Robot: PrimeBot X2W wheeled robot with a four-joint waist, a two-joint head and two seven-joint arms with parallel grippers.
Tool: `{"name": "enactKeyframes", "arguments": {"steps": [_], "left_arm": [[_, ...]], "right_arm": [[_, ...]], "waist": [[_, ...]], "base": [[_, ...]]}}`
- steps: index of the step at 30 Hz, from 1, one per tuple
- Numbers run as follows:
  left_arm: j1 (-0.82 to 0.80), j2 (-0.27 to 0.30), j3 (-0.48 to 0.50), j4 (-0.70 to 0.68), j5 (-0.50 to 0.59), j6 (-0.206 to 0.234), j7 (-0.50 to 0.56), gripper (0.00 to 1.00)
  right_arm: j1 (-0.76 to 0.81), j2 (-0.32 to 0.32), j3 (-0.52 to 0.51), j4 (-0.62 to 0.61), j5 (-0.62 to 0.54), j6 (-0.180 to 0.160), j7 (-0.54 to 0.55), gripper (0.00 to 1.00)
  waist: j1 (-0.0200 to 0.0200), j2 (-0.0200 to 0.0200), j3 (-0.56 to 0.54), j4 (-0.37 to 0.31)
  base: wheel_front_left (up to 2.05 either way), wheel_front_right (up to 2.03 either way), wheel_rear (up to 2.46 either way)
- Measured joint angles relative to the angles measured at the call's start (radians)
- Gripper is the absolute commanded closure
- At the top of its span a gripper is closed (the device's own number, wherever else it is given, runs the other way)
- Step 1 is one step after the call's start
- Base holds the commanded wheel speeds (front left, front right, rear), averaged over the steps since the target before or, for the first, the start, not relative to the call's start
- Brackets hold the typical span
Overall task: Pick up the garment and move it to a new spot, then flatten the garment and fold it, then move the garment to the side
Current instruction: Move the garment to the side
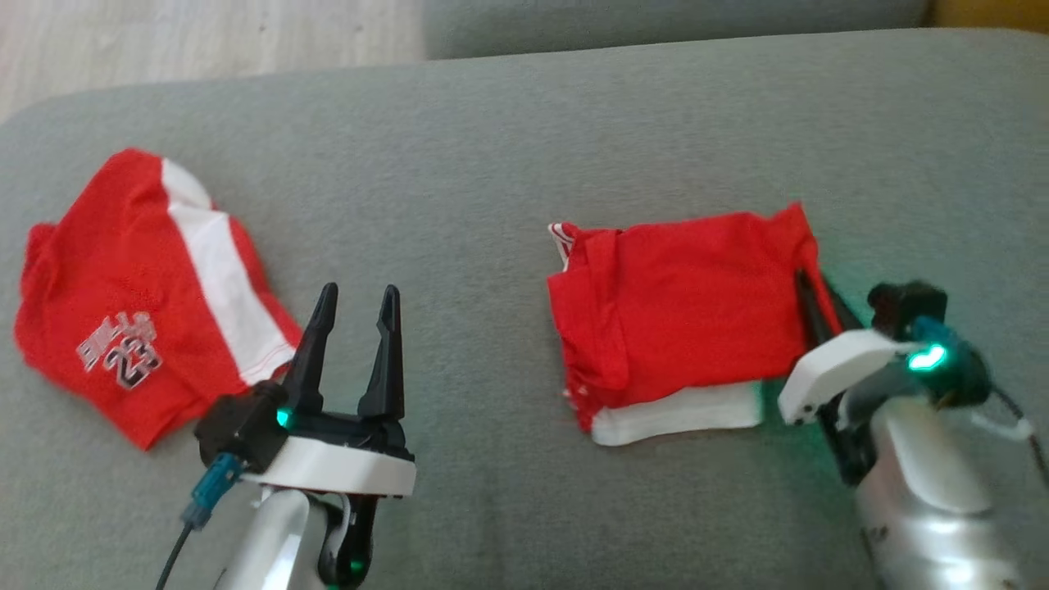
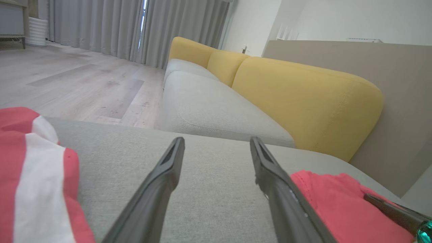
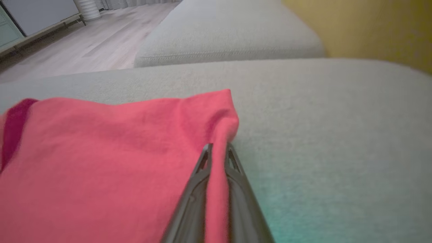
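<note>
Folded garment [image 1: 680, 311], red with a white strip showing along its near edge, lies right of centre on the grey sofa cushion [image 1: 492, 147], long axis running left-right in the head view. Right gripper [image 1: 813, 295] sits at its right short end, toward the far corner, fingers pressed together with a ridge of red cloth pinched between them; the right wrist view shows the fabric standing up in the jaws. So the garment stretches away to the left of the grip, with the bulk of it flat on the cushion. Left gripper [image 1: 359, 291] is spread wide, holding nothing, fingers pointing away from the robot, well apart from the garment's left end. A second red garment [image 1: 123, 295] with a white stripe and a "23" print lies loosely spread just left of it. Right arm is nearer and already has the hold. Judging from the fold looking done, the remaining step is likely the shift to the side, dragging from this right end.
</note>
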Motion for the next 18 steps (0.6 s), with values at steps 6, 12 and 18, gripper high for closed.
{"name": "enactKeyframes", "arguments": {"steps": [6,12,18], "left_arm": [[0.0,0.0,-0.009,-0.005,0.0,0.0,0.0,0.0],[-0.023,0.0,-0.035,-0.023,0.0,0.0,0.0,0.0],[-0.057,0.004,-0.039,-0.029,-0.002,0.0,0.0,0.0]], "right_arm": [[-0.047,-0.126,0.027,-0.049,-0.04,0.0,0.027,1.0],[-0.127,-0.307,0.03,-0.045,-0.039,0.0,0.068,1.0],[-0.184,-0.375,-0.014,-0.005,-0.035,0.0,0.076,1.0]], "waist": [[0.0,0.0,-0.015,-0.056],[0.0,0.0,0.028,-0.068],[0.0001,0.0,0.077,-0.051]], "base": [[0.0,0.0,0.0],[0.0,0.0,0.0],[0.0,0.0,0.0]]}}
